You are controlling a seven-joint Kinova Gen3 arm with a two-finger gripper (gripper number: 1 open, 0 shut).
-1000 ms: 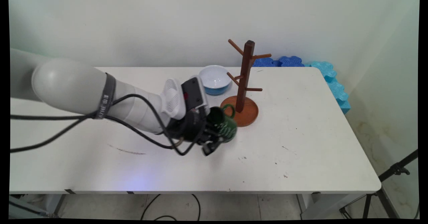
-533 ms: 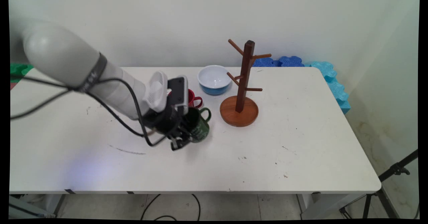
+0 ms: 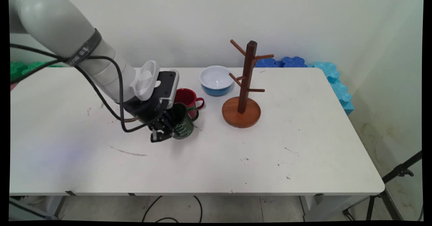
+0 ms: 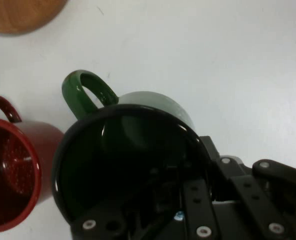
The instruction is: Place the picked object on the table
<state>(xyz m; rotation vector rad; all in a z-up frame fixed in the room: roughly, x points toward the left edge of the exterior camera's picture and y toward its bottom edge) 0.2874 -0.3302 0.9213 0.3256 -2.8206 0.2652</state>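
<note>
My end effector [image 3: 166, 130] is clamped on the wall of a dark green mug [image 3: 182, 124], one finger inside it and one outside. The green mug sits tilted, low over the white bench [image 3: 303, 145], its handle [image 4: 85, 92] toward the wooden mug tree [image 3: 244, 84]. A red mug [image 3: 187, 97] stands just beside it, and a blue-and-white bowl [image 3: 216, 80] sits farther back.

The white worktop [image 3: 303, 151] carries a red mug [image 3: 186, 97] near its middle, with a dark green mug [image 3: 184, 124] just in front of it. Behind and to the right sits a blue bowl [image 3: 216, 80] with a white inside, beside a wooden mug tree [image 3: 243, 94] on its round base.
</note>
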